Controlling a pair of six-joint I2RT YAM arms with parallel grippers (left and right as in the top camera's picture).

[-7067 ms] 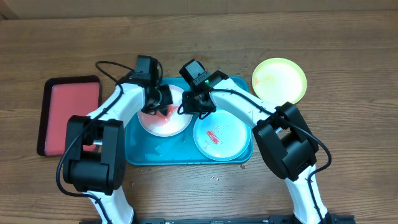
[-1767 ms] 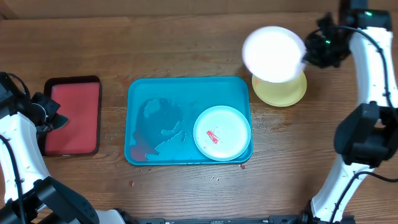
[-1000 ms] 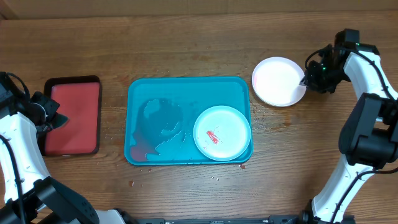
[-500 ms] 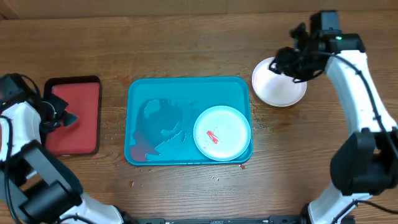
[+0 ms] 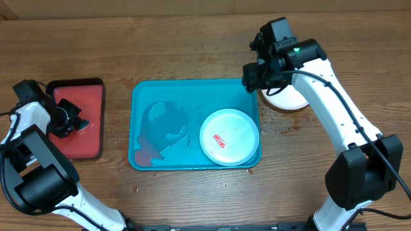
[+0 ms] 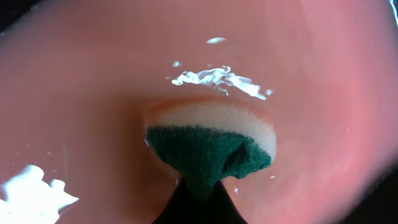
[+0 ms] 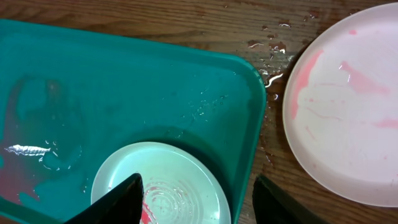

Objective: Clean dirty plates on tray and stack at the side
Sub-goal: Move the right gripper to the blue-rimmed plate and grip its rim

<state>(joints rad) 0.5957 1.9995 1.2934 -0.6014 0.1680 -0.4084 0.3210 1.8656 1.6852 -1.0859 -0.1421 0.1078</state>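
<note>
L end effector [image 5: 66, 122] clamps a sponge [image 6: 208, 146] over the red tray [image 5: 87, 138]. R end effector [image 7: 198, 198], jaws apart & empty, hangs above the turquoise tray [image 5: 167, 96] corner. Mint plate [image 5: 229, 137] w/ red smear lies inside; white plate [image 7: 348, 118] sits just beside on the surface [image 5: 192, 51]

A large tray [image 5: 186, 96] sits mid-table [image 5: 192, 45]. One plate [image 5: 229, 136] lies in it, toward its right front corner. A second plate [image 7: 348, 124] rests on the table just off the tray's far right corner. A small tray [image 5: 80, 138] lies near the table's left edge, with a sponge [image 6: 211, 143] in it.
</note>
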